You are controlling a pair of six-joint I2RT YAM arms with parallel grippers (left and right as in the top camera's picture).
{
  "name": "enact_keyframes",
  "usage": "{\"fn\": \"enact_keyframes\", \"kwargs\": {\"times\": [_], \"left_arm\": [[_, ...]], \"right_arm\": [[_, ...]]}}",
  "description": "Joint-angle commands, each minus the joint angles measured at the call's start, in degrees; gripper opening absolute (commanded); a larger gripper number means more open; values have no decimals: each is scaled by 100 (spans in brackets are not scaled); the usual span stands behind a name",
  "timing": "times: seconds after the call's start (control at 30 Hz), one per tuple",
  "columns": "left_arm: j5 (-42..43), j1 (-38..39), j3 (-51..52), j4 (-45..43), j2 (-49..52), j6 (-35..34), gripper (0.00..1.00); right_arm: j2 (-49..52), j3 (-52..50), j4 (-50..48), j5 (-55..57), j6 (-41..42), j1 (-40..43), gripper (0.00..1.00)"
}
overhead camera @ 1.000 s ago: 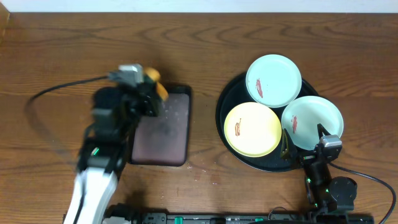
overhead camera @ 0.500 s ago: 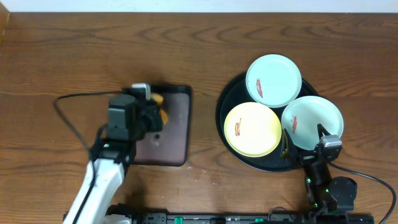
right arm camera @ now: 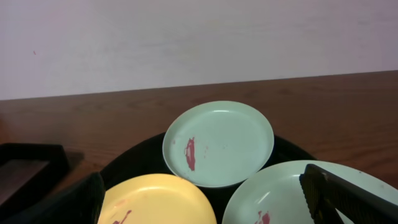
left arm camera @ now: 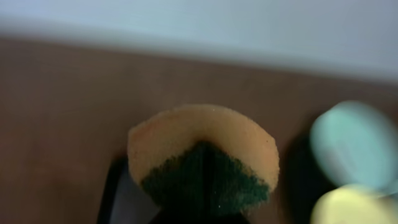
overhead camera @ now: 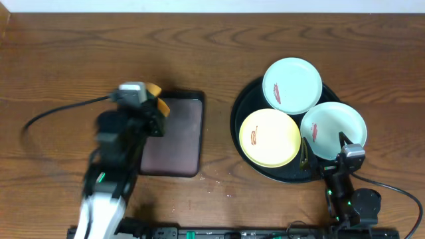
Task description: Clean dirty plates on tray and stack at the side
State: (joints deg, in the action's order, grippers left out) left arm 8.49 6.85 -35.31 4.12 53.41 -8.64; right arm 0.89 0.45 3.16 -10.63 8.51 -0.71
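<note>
The round black tray (overhead camera: 244,106) at the right holds three plates: a mint plate (overhead camera: 292,85) at the back, a yellow plate (overhead camera: 269,137) at the front left, a mint plate (overhead camera: 333,130) at the front right. Each has a red-brown smear. My left gripper (overhead camera: 154,99) is shut on a yellow-and-green sponge (left arm camera: 203,158) over the left edge of the rectangular tray. My right gripper (right arm camera: 199,202) is open at the round tray's near rim, over the yellow plate (right arm camera: 155,199) and the near mint plate (right arm camera: 286,196); the far mint plate (right arm camera: 217,143) lies beyond.
A dark rectangular tray (overhead camera: 178,136) with rounded corners lies left of centre, its corner in the right wrist view (right arm camera: 28,162). The left arm's cable (overhead camera: 60,109) loops over the table at the left. A white wall bounds the far edge.
My left gripper with the sponge swung from the rectangular tray's upper left to its middle left, then back up and left. The plates and right arm have not moved.
</note>
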Motion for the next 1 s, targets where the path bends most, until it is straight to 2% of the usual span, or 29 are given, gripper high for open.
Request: {"fn": "enact_keyframes", "kwargs": {"times": [0.0,0.17,0.27,0.4,0.5,0.6,0.77,0.9,0.93,0.97], "left_arm": [[-767,-13,-13,146,1189,120,7],[-293,96,-1349,1145,719,116,7],[-302,214,-1731,1226,133,181,7],[-459,223,-1429,1224,-55,175,7],[-492,223,-560,874,837,151,7],[-490,223,-629,1207,1478,153,7],[-485,345,-1617,1663,560,153,7],[-490,385,-1587,1738,-262,92,7],[-490,385,-1506,1784,-245,90,7],[-490,385,-1360,1816,-146,90,7]], "right_arm": [[-22,-13,7,11,-46,-46,99],[-22,-13,7,11,-46,-46,99],[-22,-13,7,11,-46,-46,99],[-22,-13,7,9,-46,-46,99],[-22,-13,7,9,-46,-46,99],[-22,-13,7,11,-46,-46,99],[-22,-13,7,15,-46,-46,99],[-22,-13,-96,22,-37,-46,99],[-24,-13,-205,-105,94,-46,99],[-24,-13,-446,-597,636,-46,99]]}}
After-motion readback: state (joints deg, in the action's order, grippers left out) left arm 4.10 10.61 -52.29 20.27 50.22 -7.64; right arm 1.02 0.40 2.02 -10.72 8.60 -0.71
